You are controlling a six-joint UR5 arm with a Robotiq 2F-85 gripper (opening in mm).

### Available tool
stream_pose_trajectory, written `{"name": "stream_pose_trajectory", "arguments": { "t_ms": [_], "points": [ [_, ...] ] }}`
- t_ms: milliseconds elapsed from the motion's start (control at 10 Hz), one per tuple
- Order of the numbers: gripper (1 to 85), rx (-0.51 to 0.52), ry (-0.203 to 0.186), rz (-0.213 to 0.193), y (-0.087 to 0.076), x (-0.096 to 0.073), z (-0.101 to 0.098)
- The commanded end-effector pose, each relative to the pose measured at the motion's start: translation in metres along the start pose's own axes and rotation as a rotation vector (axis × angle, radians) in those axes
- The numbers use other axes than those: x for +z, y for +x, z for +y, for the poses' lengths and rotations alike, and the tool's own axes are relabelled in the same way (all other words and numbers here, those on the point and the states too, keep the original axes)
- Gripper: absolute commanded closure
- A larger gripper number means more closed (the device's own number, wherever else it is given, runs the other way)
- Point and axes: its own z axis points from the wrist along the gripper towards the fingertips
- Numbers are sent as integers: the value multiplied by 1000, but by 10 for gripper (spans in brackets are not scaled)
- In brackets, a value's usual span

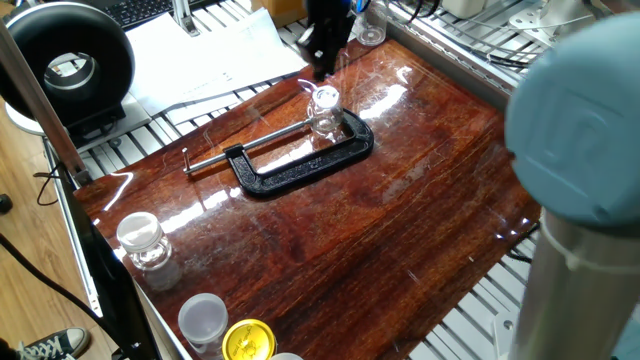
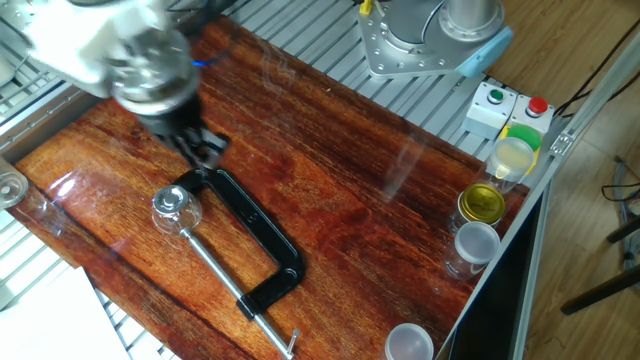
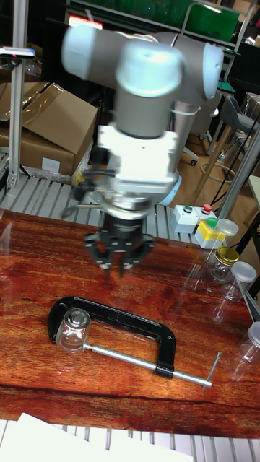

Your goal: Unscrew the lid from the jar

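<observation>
The small clear jar (image 1: 323, 115) (image 2: 174, 212) (image 3: 71, 330) stands clamped in the black C-clamp (image 1: 300, 165) (image 2: 255, 235) (image 3: 137, 325) on the wooden table (image 1: 400, 220). Its silver lid (image 1: 323, 97) (image 2: 167, 201) sits on the neck. My gripper (image 1: 325, 62) (image 2: 205, 150) (image 3: 117, 271) hangs above the table beside the jar and clear of it, blurred by motion. In the tall fixed view the fingertips (image 3: 109, 270) show a narrow gap with nothing between them.
A larger clear jar with a bulbous top (image 1: 140, 242), a white-lidded jar (image 1: 203, 318) and a yellow lid (image 1: 248, 340) stand at one table corner. More jars (image 2: 478, 222) and a button box (image 2: 508, 106) sit at the table's edge. White paper (image 1: 215, 60) lies beyond the board.
</observation>
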Motion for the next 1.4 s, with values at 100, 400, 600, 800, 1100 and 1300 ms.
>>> {"name": "stream_pose_trajectory", "arguments": {
  "t_ms": [100, 400, 600, 800, 1100, 1300],
  "points": [
    [553, 0, 12, 4, -1, 1, -37],
    [533, 23, 28, 20, 3, 1, -41],
    [520, 41, 35, -20, -7, 1, -43],
    [517, 42, 21, -10, -26, 10, -43],
    [497, 55, 7, -10, -49, 25, -35],
    [353, -18, 24, -1, -51, 35, -48]
  ]
}}
